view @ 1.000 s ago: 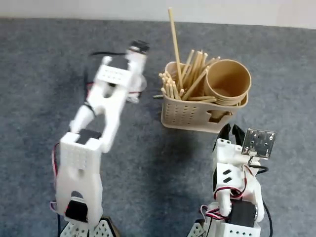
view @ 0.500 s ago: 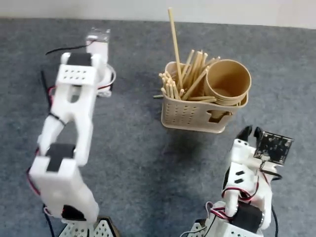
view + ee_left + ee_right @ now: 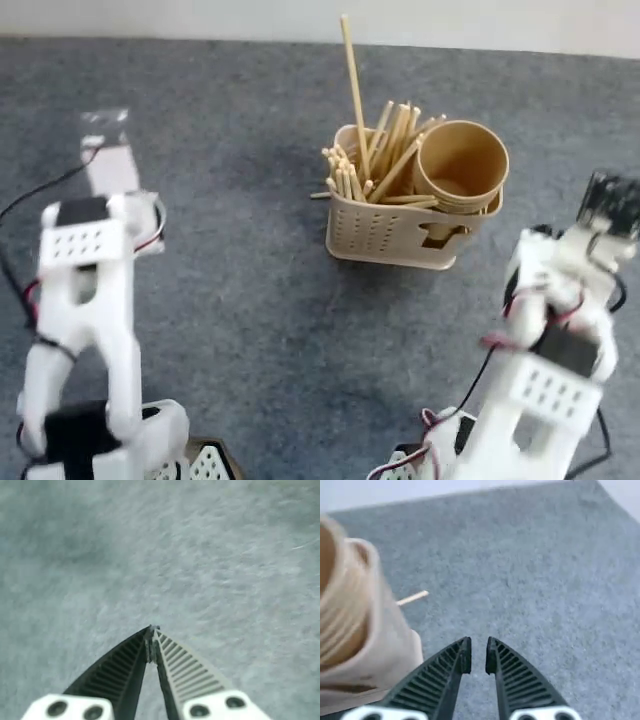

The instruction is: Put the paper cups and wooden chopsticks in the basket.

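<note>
The paper cups (image 3: 462,165) are sitting nested in one stack in the right-hand end of the basket (image 3: 385,235), and the wooden chopsticks (image 3: 385,150) are standing bundled in the other end, with one long chopstick (image 3: 353,80) sticking up well above the rest. Judging from this, the loading is looking all but done, and the step in hand is getting the left arm clear and reaching the right arm forward around the basket's right end without upsetting the basket. Doing that well is mostly a matter of the right gripper (image 3: 476,655), which is hanging just beside the basket wall: it should be keeping off the rim and avoiding the tall stick. One chopstick tip (image 3: 320,195) is poking out at the basket's left end, and whether it is lying on the grey carpet (image 3: 260,300) or passing through the wall is not clear, so it is worth checking. The right gripper's fingers are standing a narrow gap apart, holding nothing. The left gripper (image 3: 151,632) is pointing down at bare carpet with its fingertips meeting and nothing between them. In the high view the left arm (image 3: 90,280) is stretching up the table's left side, well apart from the basket, while the right arm (image 3: 555,300) is angling up beside the basket's right end.
</note>
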